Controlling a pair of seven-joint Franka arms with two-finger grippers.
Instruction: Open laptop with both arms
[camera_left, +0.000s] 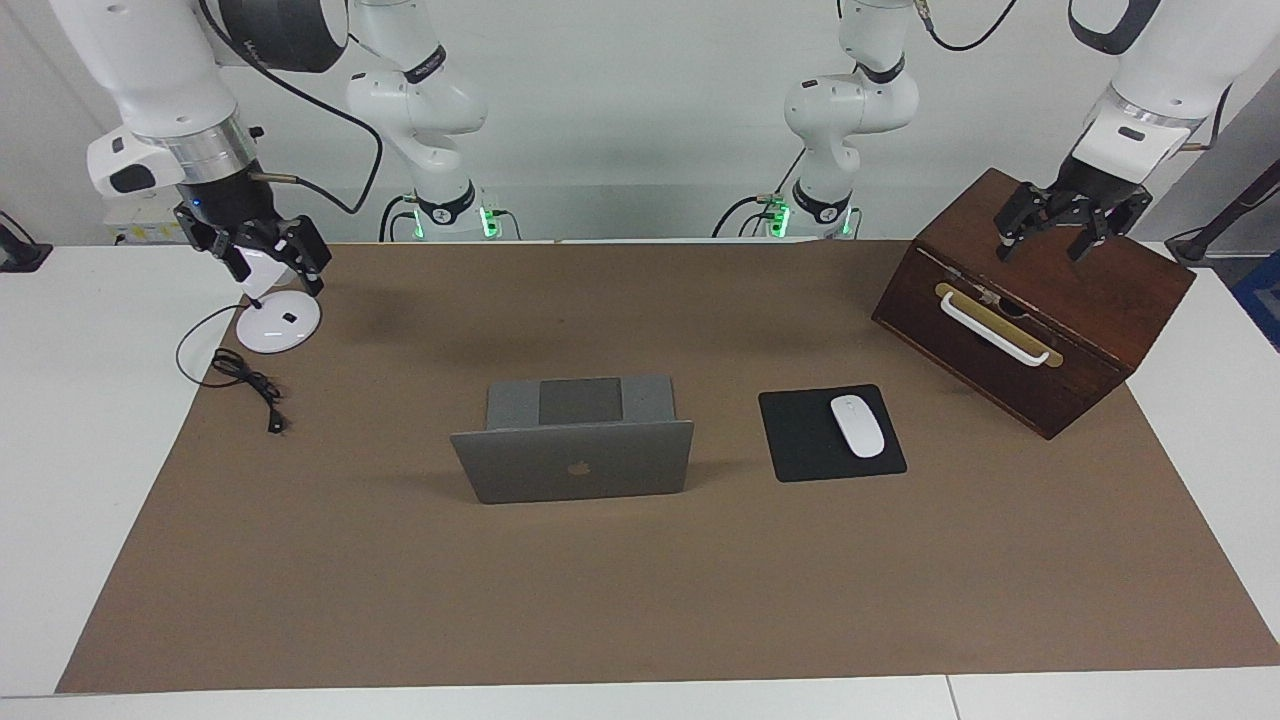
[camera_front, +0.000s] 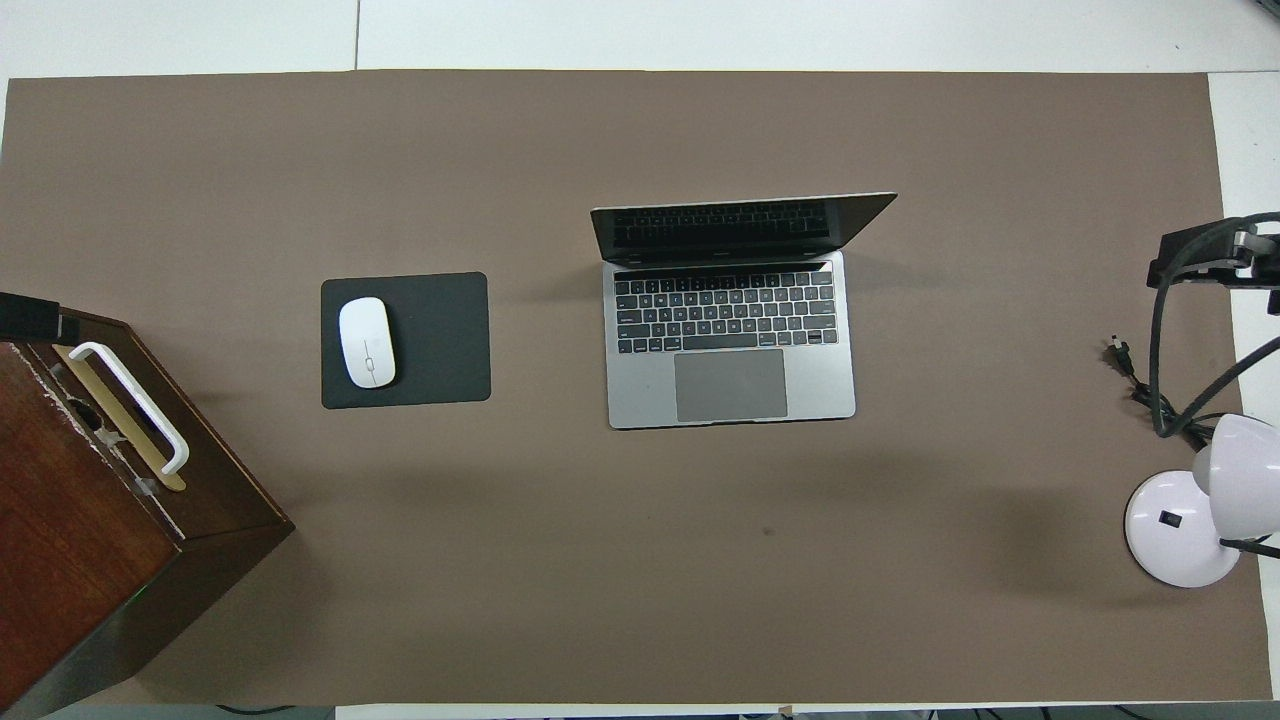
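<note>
the wooden box (camera_front: 90, 520) below the left gripper (camera_left: 1058, 232) is cut off by the overhead view's edge, as is the lamp (camera_front: 1200, 500).

Silver-grey laptop (camera_left: 572, 468), blk mouse pad (camera_left: 800, 437), wht mouse (camera_left: 858, 426).

Laptop (camera_front: 730, 340) mid-mat — mouse pad (camera_front: 440, 340) beside it toward the left arm's end, mouse (camera_front: 366, 342) on it

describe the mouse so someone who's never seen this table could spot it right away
Start at the brown mat covering the table, then find the open laptop in its middle. Beside it, toward the left arm's end, lies a black mouse pad; the mouse is the small white oval on it.
</note>
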